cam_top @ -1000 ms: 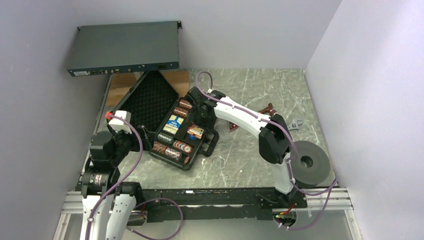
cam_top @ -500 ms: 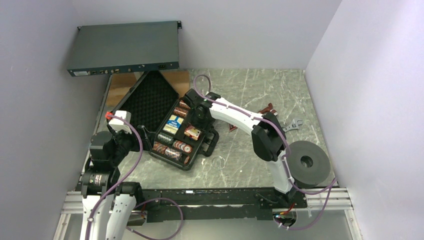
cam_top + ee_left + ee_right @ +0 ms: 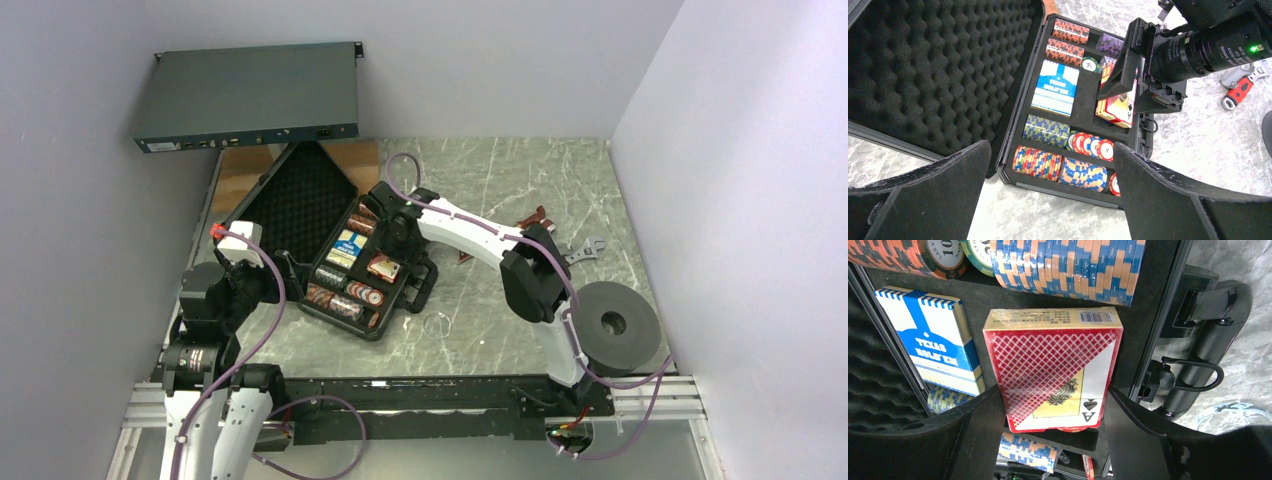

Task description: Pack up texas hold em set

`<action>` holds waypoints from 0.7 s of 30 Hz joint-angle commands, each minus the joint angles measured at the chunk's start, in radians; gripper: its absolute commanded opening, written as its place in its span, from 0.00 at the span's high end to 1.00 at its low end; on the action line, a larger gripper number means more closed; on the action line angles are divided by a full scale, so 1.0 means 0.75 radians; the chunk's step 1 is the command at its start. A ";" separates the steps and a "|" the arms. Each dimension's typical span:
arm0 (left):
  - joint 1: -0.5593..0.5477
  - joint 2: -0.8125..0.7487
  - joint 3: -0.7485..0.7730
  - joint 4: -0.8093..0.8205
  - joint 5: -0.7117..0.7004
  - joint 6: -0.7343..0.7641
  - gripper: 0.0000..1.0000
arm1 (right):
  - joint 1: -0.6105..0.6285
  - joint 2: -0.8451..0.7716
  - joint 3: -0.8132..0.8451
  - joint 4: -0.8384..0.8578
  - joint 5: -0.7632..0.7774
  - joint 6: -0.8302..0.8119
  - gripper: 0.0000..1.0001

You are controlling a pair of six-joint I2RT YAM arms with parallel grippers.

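Observation:
The black case [image 3: 300,200] lies open on the table, foam lid to the left and tray [image 3: 1088,192] to the right. The tray holds rolls of striped chips [image 3: 1040,162] and a blue card box [image 3: 1055,87]. My right gripper [image 3: 1053,405] is shut on the red card box [image 3: 1053,370], gripping its two long sides. It holds the box tilted over the tray's right-hand slot [image 3: 385,267]. My left gripper [image 3: 1050,150] stands open over the table just off the tray's near-left corner, with nothing between its fingers.
A dark-grey rack unit [image 3: 248,95] sits at the back left. A red-handled wrench [image 3: 540,220] lies right of the case behind the right arm. A thick grey roll [image 3: 615,325] stands at the near right. Walls close in on both sides.
My right gripper has moved a little left and lower over the tray with the red card box in it. The left arm has not moved.

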 commanded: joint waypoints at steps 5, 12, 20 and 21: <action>0.006 -0.010 0.002 0.033 -0.021 0.004 0.01 | 0.023 0.032 0.024 -0.031 0.000 0.020 1.00; 0.006 -0.009 0.002 0.032 -0.023 0.002 0.01 | 0.029 0.058 0.030 -0.060 -0.024 0.009 1.00; 0.006 -0.009 0.002 0.031 -0.023 0.003 0.01 | 0.039 0.035 0.055 -0.086 -0.016 0.008 1.00; 0.006 -0.007 0.002 0.031 -0.023 0.003 0.01 | 0.041 0.035 0.060 -0.096 -0.016 0.010 1.00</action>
